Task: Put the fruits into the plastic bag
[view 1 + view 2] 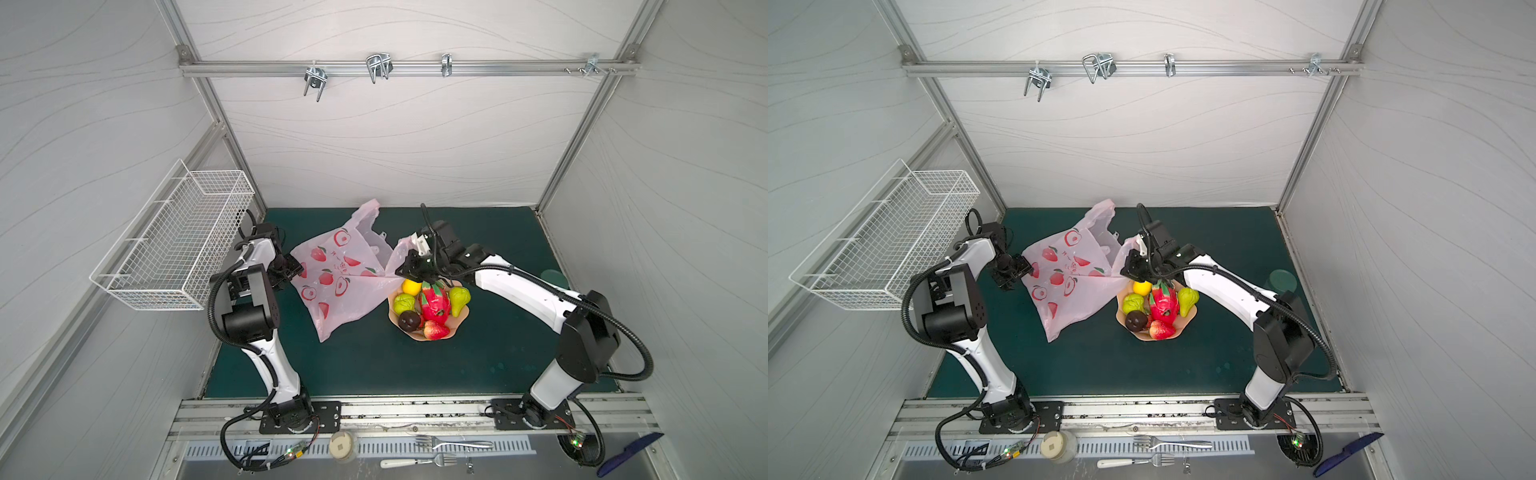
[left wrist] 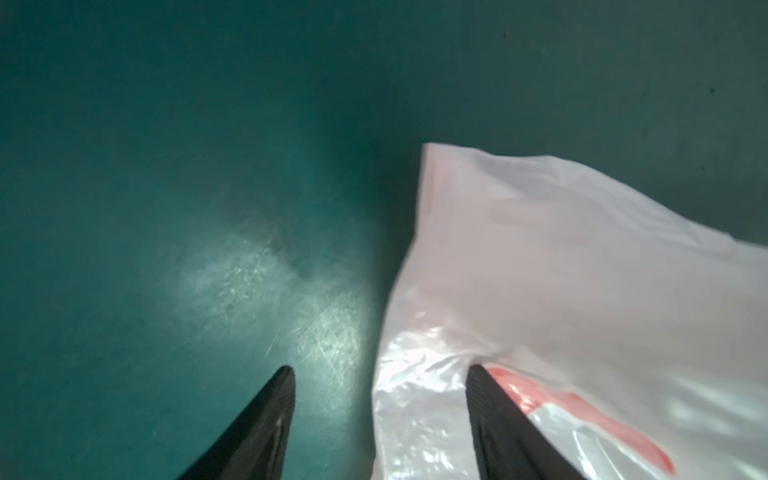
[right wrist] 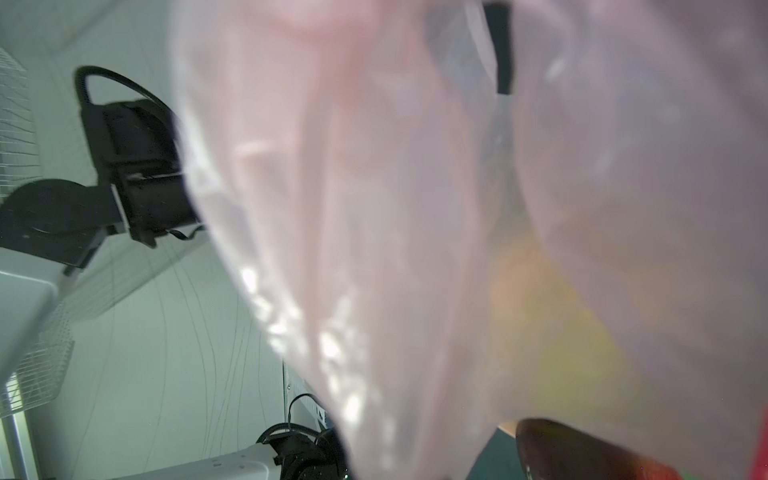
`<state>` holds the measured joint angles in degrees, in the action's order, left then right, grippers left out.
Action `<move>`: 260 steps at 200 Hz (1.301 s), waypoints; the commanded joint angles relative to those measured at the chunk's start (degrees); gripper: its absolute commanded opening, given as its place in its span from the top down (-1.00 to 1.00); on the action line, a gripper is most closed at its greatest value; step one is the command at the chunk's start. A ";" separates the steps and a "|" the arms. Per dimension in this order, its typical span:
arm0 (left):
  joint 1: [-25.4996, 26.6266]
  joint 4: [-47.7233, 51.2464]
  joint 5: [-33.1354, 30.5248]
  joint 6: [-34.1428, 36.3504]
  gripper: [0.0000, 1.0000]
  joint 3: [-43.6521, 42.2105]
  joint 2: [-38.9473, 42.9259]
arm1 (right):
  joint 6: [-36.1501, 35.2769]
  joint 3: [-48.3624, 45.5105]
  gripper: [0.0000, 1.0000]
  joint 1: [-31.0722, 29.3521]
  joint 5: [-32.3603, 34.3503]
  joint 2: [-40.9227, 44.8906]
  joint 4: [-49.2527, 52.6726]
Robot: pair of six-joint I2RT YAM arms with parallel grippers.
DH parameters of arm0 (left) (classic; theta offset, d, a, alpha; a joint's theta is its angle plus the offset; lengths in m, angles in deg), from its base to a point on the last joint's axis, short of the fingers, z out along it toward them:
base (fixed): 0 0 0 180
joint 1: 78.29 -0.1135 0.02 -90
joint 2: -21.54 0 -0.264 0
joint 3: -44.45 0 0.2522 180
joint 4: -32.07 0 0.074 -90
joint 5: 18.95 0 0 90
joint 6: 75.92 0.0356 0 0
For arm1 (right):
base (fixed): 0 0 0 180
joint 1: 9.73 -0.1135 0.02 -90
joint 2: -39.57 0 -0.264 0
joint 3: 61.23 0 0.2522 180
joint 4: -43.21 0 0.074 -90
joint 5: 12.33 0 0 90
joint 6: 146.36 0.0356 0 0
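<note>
The plastic bag (image 1: 336, 286) is lying crumpled on the green counter (image 1: 374, 365). It is looking thin, limp and slippery, so a handle or mouth edge is probably the best hold. The right gripper (image 1: 409, 266) is pinching one raised edge, clamped on the film. The left gripper (image 2: 380, 370) is hanging with its jaws apart at the bag's opposite edge, holding nothing. The fruits (image 1: 434, 305) are sitting heaped in a peach bowl (image 1: 461, 320) touching the bag, probably light and prone to rolling. The raised film is partly overhanging the bowl.
</note>
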<state>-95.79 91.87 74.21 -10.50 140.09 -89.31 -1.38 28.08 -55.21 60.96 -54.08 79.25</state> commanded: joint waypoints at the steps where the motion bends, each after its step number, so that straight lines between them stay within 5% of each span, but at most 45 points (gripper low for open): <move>1: -0.26 1.95 -1.11 0.85 -0.34 3.49 -1.83 | 9.53 -4.52 1.00 -2.89 3.45 4.40 -0.67; 70: 3.94 2.89 3.33 -0.62 -0.34 7.19 3.87 | 25.90 -11.68 1.00 -16.89 14.79 7.87 -9.35; 133: 13.49 12.36 -2.59 -3.19 -0.46 11.87 14.68 | 27.47 -13.17 0.99 -21.51 16.37 -0.04 -20.37; 154: 17.76 15.30 -2.62 -3.72 -0.50 12.43 18.81 | 28.74 -14.73 0.09 -22.33 13.91 -1.31 -23.93; 164: 20.76 17.54 -3.65 -3.68 -0.50 12.77 20.25 | 28.39 -15.31 -0.18 -22.45 11.85 -0.54 -23.53; 189: 28.74 21.47 -9.40 -3.60 -0.51 10.57 23.56 | 22.30 -18.06 -0.50 -22.73 11.75 7.43 -17.12; 217: 34.29 23.21 -11.05 -6.66 -0.51 5.84 26.68 | 13.92 -20.62 -0.82 -22.73 19.02 21.22 -4.49; 260: 46.51 26.86 -15.35 -9.40 -0.50 6.24 23.79 | 0.40 -24.33 -0.98 -22.64 30.00 41.61 5.74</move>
<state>-54.81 115.22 63.26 -16.82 145.30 -63.63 9.57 5.00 -77.55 82.38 -19.96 74.59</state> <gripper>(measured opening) 0.750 0.984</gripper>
